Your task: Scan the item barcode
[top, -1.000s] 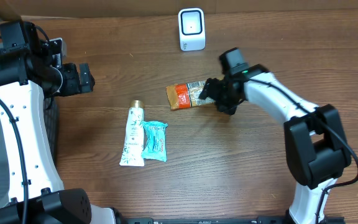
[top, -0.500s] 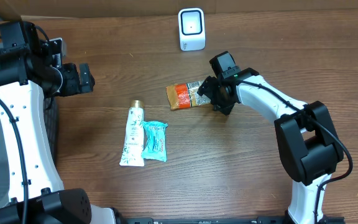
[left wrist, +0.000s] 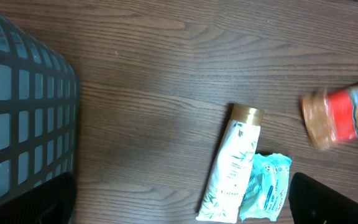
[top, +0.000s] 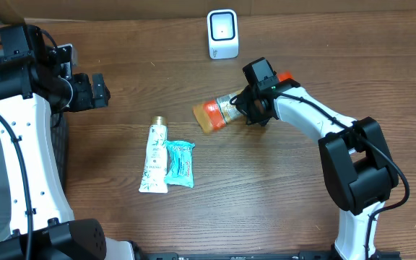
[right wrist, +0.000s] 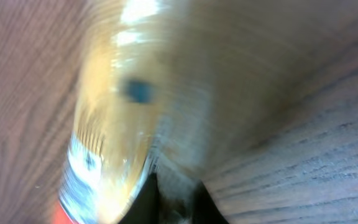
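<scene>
Change: right gripper clamped shut on packet; packet tilted and blurred.
Packet: centre frame, long axis running left and right from the jaws.
Scanner: upper centre, above the packet; right arm nearer.
Left gripper: spread wide, empty, far left.

Brown wood-grain worktop, matt and smooth.
The orange packet is glossy film; tube smooth plastic, shiny gold cap; teal packet crinkled film; scanner glossy white plastic.

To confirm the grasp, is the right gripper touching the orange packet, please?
Touching. The overhead view shows the right gripper clamped on the middle of the orange packet.
</scene>
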You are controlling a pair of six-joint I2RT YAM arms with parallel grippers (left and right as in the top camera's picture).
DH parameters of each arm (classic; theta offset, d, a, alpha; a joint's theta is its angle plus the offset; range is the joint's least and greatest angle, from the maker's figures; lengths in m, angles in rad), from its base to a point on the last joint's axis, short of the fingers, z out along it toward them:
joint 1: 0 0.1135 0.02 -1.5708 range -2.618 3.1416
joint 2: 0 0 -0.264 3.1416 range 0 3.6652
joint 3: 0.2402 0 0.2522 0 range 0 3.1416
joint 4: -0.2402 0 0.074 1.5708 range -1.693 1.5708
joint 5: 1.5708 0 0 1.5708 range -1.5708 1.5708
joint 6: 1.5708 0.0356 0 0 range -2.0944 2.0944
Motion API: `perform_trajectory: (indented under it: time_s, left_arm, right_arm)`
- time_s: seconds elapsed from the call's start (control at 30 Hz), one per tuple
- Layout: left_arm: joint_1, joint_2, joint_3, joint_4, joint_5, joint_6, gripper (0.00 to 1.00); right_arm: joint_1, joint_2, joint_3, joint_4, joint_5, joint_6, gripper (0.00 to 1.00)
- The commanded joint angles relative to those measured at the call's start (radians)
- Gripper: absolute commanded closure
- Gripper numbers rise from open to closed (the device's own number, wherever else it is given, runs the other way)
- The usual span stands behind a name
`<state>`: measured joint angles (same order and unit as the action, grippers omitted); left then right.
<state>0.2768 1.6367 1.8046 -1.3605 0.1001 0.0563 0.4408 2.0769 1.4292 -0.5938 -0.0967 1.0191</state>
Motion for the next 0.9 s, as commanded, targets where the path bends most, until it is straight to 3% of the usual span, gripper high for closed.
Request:
perform_trajectory:
  time_s: [0.0, 0.17, 0.43, 0.5, 0.53, 0.6, 0.87]
  left_arm:
    - [-0.002, -0.004, 0.013, 0.004, 0.001, 0.015, 0.00]
    - [-0.002, -0.004, 0.013, 0.004, 0.001, 0.015, 0.00]
    - [-0.002, -0.004, 0.013, 0.004, 0.001, 0.015, 0.00]
    - [-0.002, -0.004, 0.013, 0.004, 0.001, 0.015, 0.00]
    - [-0.002, -0.004, 0.013, 0.004, 0.001, 0.015, 0.00]
    - [-0.002, -0.004, 0.013, 0.004, 0.001, 0.015, 0.00]
    - [-0.002, -0.004, 0.013, 0.004, 0.001, 0.015, 0.00]
  right_arm:
    - [0.008, 0.061, -0.015, -0.034, 0.021, -0.072, 0.97]
    - [-0.013, 0.050, 0.019, -0.072, -0.181, -0.360, 0.96]
    - [-0.097, 0.048, 0.138, -0.379, -0.302, -0.898, 0.96]
    - [-0.123, 0.048, 0.138, -0.395, -0.302, -0.926, 0.78]
    - [-0.138, 0.048, 0.138, -0.402, -0.309, -0.927, 0.61]
    - [-0.164, 0.048, 0.138, -0.412, -0.338, -0.927, 0.48]
    - [-0.222, 0.056, 0.104, -0.356, -0.531, -0.926, 0.33]
